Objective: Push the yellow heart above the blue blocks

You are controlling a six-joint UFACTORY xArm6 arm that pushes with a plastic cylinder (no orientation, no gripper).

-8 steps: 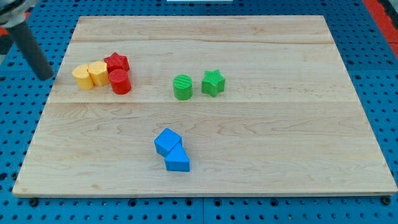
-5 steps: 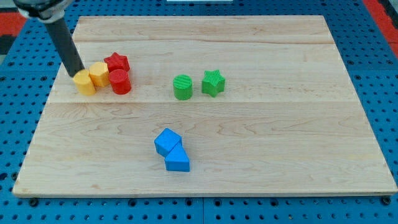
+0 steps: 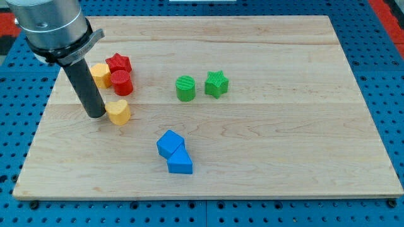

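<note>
1. Change from the earlier frames: my tip has travelled from the view's left edge of the counter toward the view's bottom right, and now rests against the left side of the yellow heart.
2. The yellow heart has been carried out of the upper-left cluster, where it lay beside the other yellow block; it now sits alone, below that cluster and apart from it.
3. The other yellow block, the red star and the red cylinder remain grouped and touching, as before.
4. Appearance of the yellow heart: a small, pale-orange block lying flat, its lobes facing the view's top.
5. Position relative to the target: the heart lies up and to the view's left of the two touching blue blocks, well apart from them.
6. The green cylinder and green star are unchanged, near centre.
7. There is no hand on this arm, only the rod, so no open or closed state applies.
</note>
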